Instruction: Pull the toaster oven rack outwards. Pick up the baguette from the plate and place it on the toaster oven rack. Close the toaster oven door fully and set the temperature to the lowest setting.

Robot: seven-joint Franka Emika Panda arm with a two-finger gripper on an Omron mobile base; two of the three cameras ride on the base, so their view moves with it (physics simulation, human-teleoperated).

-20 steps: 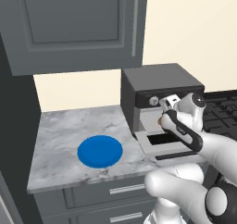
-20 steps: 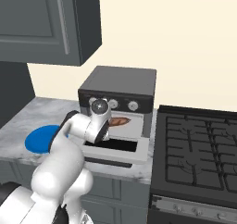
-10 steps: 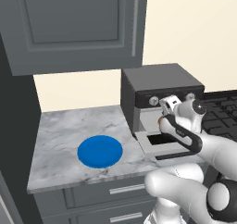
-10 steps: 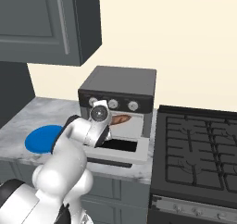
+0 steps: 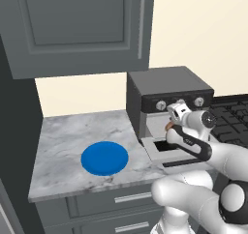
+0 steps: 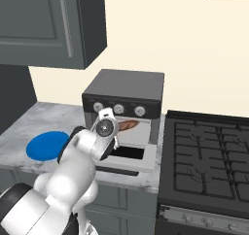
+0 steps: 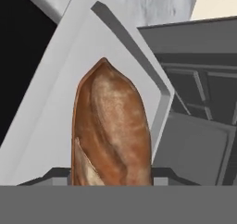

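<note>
We clamp the gripper (image 5: pixel 170 125) on the baguette (image 7: pixel 111 130), carrying it over the pulled-out toaster oven rack (image 6: pixel 127 157); the plate (image 5: pixel 104 158) sits at 9 o'clock.

Glossy white rounded arm (image 5: pixel 193 199) segments, dark joints (black band near the wrist)

The baguette (image 7: pixel 111 130) is showing a rough, matt brown crust with pale floury streaks. Beneath it the toaster oven rack (image 7: pixel 65 93) is looking like smooth, matt light-grey metal. The toaster oven (image 6: pixel 126 91) is wearing a dull dark-grey casing. The table (image 5: pixel 72 136) is looking like polished grey-veined marble, and the plate (image 5: pixel 104 158) on it is appearing as flat, smooth blue plastic
</note>
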